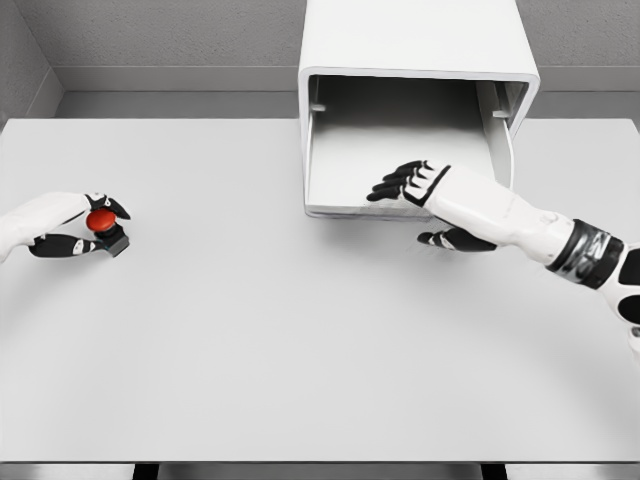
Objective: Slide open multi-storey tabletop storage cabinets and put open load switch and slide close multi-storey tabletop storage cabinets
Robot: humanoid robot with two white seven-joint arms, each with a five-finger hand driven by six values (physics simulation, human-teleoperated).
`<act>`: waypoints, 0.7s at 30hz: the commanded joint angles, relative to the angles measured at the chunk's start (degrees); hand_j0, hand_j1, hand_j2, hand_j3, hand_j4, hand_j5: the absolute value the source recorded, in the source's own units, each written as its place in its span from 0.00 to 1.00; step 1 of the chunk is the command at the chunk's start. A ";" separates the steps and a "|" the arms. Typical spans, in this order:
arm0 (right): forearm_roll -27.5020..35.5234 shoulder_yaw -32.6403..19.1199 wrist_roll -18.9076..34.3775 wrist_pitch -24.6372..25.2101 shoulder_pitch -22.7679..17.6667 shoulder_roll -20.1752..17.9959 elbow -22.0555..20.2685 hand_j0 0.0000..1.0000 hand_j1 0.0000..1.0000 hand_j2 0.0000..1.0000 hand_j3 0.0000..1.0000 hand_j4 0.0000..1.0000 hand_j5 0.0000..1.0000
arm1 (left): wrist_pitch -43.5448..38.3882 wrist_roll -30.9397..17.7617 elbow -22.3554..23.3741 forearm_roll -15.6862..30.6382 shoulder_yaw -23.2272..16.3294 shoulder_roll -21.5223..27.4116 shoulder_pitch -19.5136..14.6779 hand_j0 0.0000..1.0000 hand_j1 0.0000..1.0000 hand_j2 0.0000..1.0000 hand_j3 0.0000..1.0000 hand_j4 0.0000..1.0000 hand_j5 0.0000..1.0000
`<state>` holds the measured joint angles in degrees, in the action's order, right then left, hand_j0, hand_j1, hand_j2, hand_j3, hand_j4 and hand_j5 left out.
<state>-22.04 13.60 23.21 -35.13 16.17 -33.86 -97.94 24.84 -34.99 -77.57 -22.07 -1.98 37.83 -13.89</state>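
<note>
The white storage cabinet point(415, 40) stands at the back of the table, its drawer point(400, 150) slid out toward me and showing nothing inside. My right hand point(420, 200) hovers at the drawer's front lip, fingers spread, holding nothing. The load switch point(104, 224), a small black block with a red round button, sits on the table at the far left. My left hand point(75, 225) is curled around it, fingers above and thumb below the red button.
The white table point(300, 340) spreads wide in front of the cabinet. Its front edge runs along the bottom of the view. A grey wall stands behind the cabinet.
</note>
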 commanded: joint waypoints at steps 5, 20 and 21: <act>0.77 -6.21 -0.10 0.13 -1.40 0.11 -0.50 0.79 0.79 0.79 0.79 0.79 0.79 | -0.06 -0.01 -0.56 0.36 0.04 0.05 0.00 0.56 0.56 0.56 0.56 0.56 0.56; 1.21 -13.16 -0.36 0.13 -7.73 0.19 -2.35 0.78 0.78 0.78 0.78 0.78 0.78 | -0.06 -0.01 -1.61 0.37 0.13 -0.04 0.00 0.52 0.52 0.52 0.52 0.52 0.52; 1.30 -13.16 -0.36 0.13 -8.17 0.11 -2.70 0.79 0.79 0.79 0.79 0.79 0.79 | -0.06 -0.01 -1.70 0.45 0.13 -0.04 0.00 0.50 0.50 0.50 0.50 0.50 0.50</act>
<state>-21.25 0.85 22.90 -35.13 7.91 -33.67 -100.08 24.89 -35.03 -79.00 -22.03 -1.87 37.72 -13.97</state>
